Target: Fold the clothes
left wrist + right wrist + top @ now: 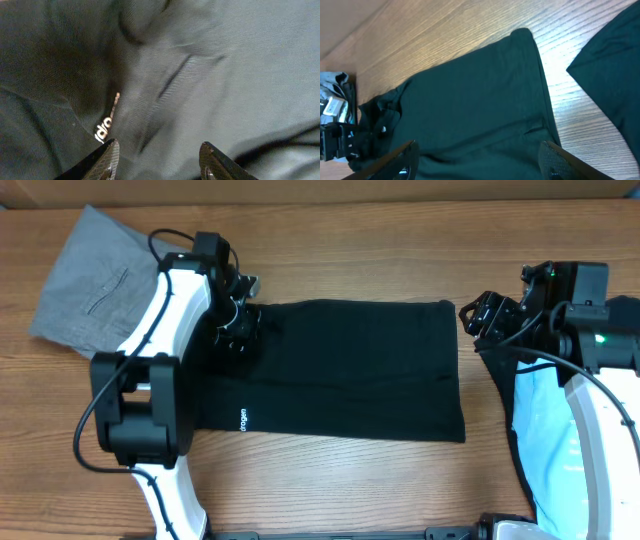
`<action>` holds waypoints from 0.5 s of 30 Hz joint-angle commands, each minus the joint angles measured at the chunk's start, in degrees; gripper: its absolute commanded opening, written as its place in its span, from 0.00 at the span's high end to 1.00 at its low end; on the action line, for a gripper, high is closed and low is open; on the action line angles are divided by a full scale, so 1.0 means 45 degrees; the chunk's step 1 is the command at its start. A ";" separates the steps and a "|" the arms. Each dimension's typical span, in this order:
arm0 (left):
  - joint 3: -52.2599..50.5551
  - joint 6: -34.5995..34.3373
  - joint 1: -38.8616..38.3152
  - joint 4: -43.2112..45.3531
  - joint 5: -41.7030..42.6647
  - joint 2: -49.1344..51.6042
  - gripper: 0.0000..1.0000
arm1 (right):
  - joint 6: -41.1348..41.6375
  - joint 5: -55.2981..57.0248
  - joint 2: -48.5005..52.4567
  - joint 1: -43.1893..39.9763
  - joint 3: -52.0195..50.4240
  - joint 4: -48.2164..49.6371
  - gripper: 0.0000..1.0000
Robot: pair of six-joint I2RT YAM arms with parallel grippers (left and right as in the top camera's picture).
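Observation:
A black garment (350,365) lies flat across the middle of the wooden table, with a small white logo (243,419) near its front left corner. My left gripper (240,320) is open and hovers over the garment's bunched far left corner; its wrist view shows open jaws (159,159) just above wrinkled dark cloth (200,75) with white lettering (106,125). My right gripper (472,315) is open beside the garment's far right corner; its wrist view shows wide jaws (477,160) above the black garment (475,105).
A folded grey garment (95,280) lies at the far left. Another dark cloth (497,370) and a light blue item (545,440) lie at the right under my right arm. The dark cloth's corner shows in the right wrist view (615,65).

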 commanded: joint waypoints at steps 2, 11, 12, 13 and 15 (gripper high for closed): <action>0.0155 0.0180 -0.0024 -0.0029 -0.1409 0.0408 0.37 | -0.0102 -0.0078 0.0277 -0.0039 0.0257 0.0029 0.21; 0.0039 0.0243 0.0005 -0.0049 -0.2433 0.0563 0.37 | -0.0238 -0.0073 0.0583 -0.0039 0.0257 0.0000 0.20; -0.0034 0.0325 0.0000 -0.0005 -0.2487 0.0568 0.37 | -0.0330 -0.0073 0.0583 -0.0039 0.0257 0.0005 0.20; -0.0102 0.0432 0.0000 0.0034 -0.2487 0.0568 0.38 | -0.0389 -0.0068 0.0583 -0.0039 0.0257 0.0000 0.20; -0.0282 0.0432 0.0000 0.0214 -0.2501 0.0568 0.39 | -0.0384 0.0015 0.0583 -0.0039 0.0257 -0.0010 0.21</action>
